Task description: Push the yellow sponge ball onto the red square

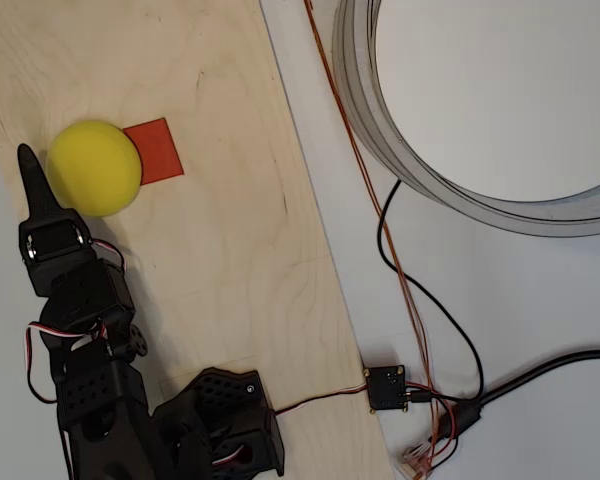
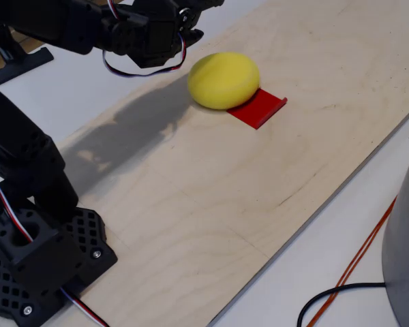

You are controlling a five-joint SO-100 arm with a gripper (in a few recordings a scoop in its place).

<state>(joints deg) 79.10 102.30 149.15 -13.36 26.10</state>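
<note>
Resting on a pale plywood board, the yellow sponge ball sits near the board's left edge in the overhead view, toward the far end from the arm's base. Round, matte, unmarked. It overlaps the left part of the red square; the right part of the patch shows bare beside it. In the fixed view the ball covers the far-left portion of the square, whose right edge appears slightly lifted or raised as a lip.

Gripper: black, pointed finger tip reaching along the board's left edge, just beside the ball's left flank; whether it touches the ball cannot be told. Nothing shows between the fingers; whether they are open or closed, the views do not settle, so state recorded as undetermined. In the fixed view the gripper lies at the top edge, just behind the ball, tip partly cut off.

Arm: black printed links with red, white and black servo leads, running from the base at the board's near edge up to the gripper. Its shadow falls on the board in the fixed view.

Off the board, on the white table: a large pale ring-shaped rim at the upper right; a small black circuit box by the board's right edge; black and orange cables running from it.
</note>
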